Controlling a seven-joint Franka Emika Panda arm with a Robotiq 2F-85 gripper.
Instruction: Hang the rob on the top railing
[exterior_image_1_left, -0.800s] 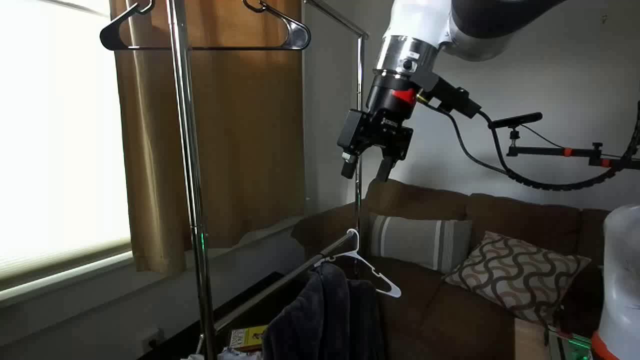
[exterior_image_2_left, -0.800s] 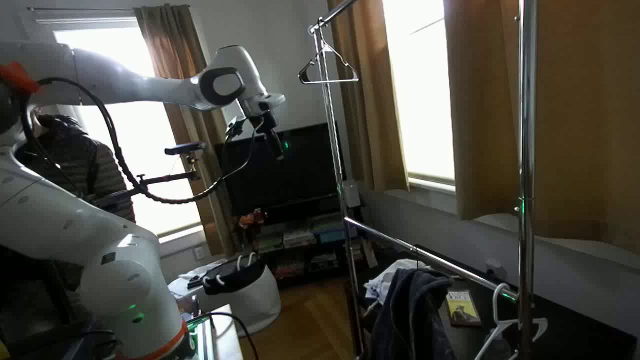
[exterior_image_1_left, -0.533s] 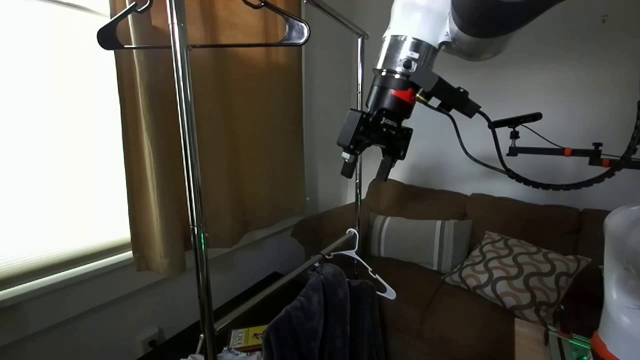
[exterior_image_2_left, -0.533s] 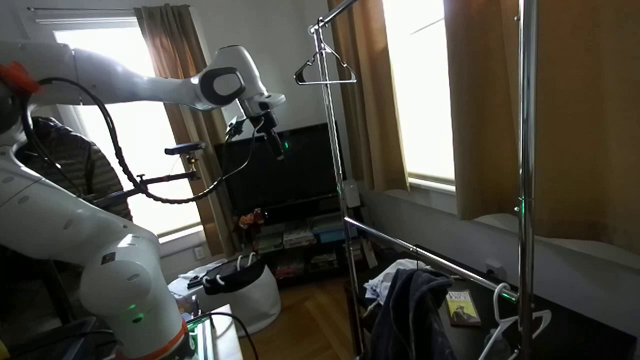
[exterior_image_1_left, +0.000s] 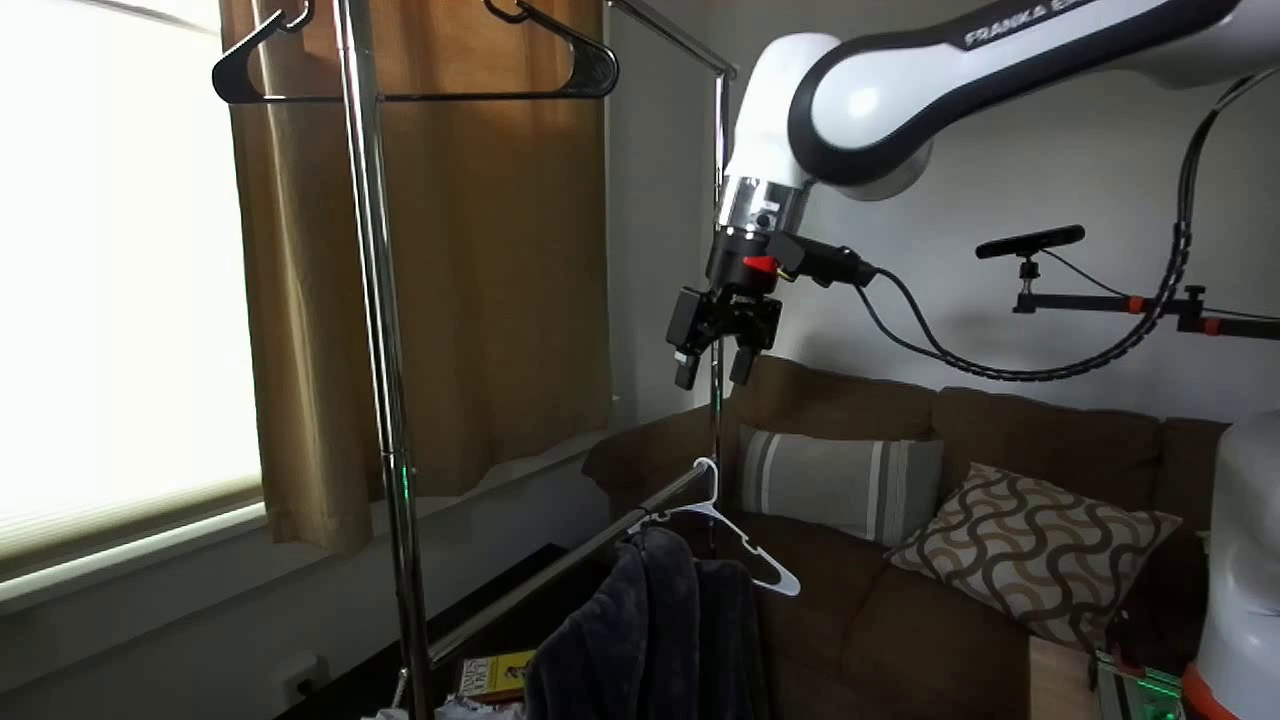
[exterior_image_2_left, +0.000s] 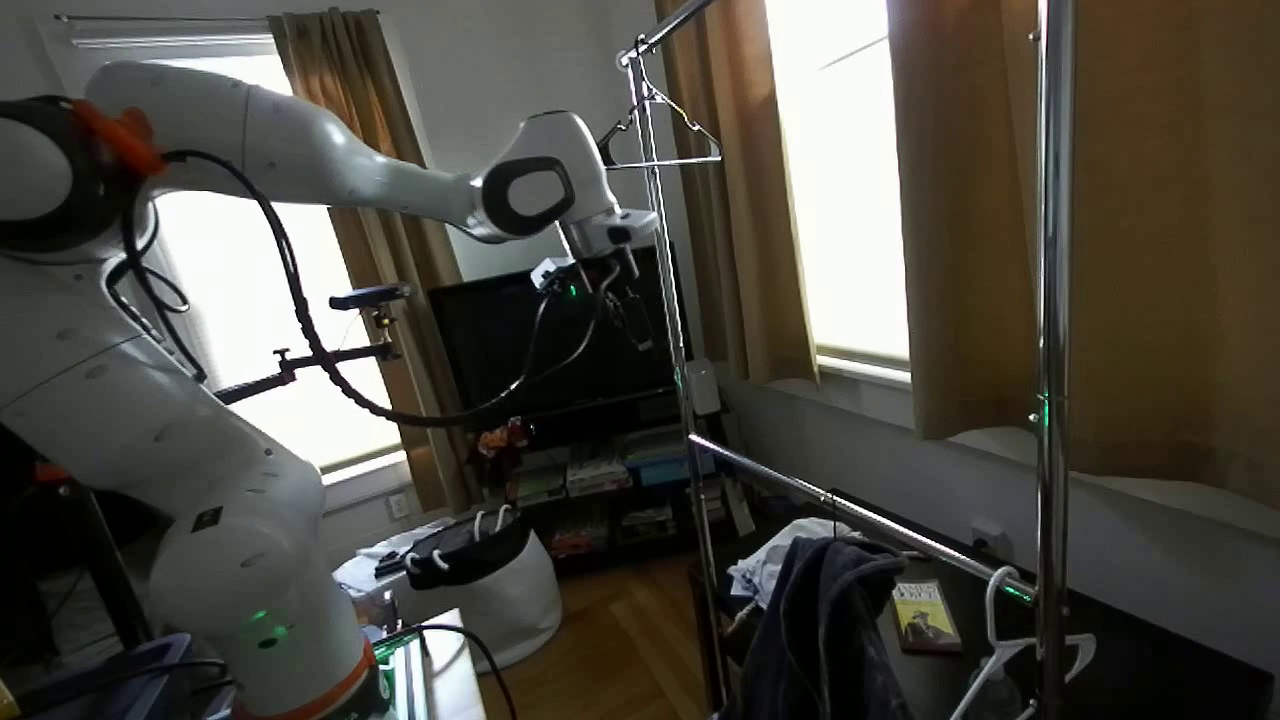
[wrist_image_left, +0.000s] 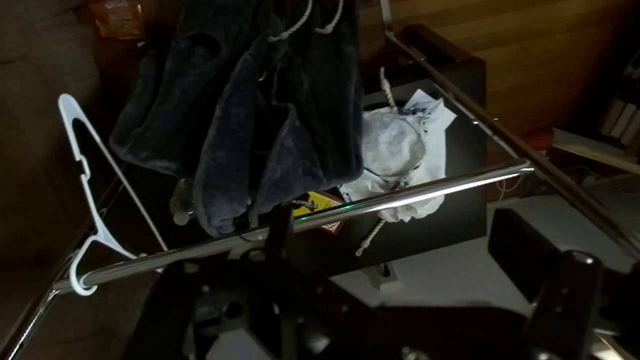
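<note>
The robe, dark grey-blue plush, hangs from the lower crossbar in both exterior views (exterior_image_1_left: 650, 630) (exterior_image_2_left: 825, 640). It also shows in the wrist view (wrist_image_left: 230, 125). A thin dark hook shows above it; the rest of its hanger is hidden. The top railing (exterior_image_1_left: 680, 38) is the highest bar of the metal rack and also shows in an exterior view (exterior_image_2_left: 675, 25). My gripper (exterior_image_1_left: 713, 375) is open and empty, well above the lower crossbar and apart from the robe. In the wrist view its fingers (wrist_image_left: 392, 220) are spread wide with nothing between them.
An empty white hanger (exterior_image_1_left: 735, 535) hangs on the lower crossbar (exterior_image_2_left: 790, 483) beside the robe. Black hangers (exterior_image_1_left: 590, 72) hang from the top railing. Upright rack poles (exterior_image_1_left: 380, 300) (exterior_image_2_left: 1052, 300) stand at both ends. A dark table with a yellow book (exterior_image_2_left: 925, 615) lies below.
The arm has moved toward the rack and lower; my gripper sits lower in both exterior views. It stays open. The robe has not moved. The person by the window is out of sight now.
</note>
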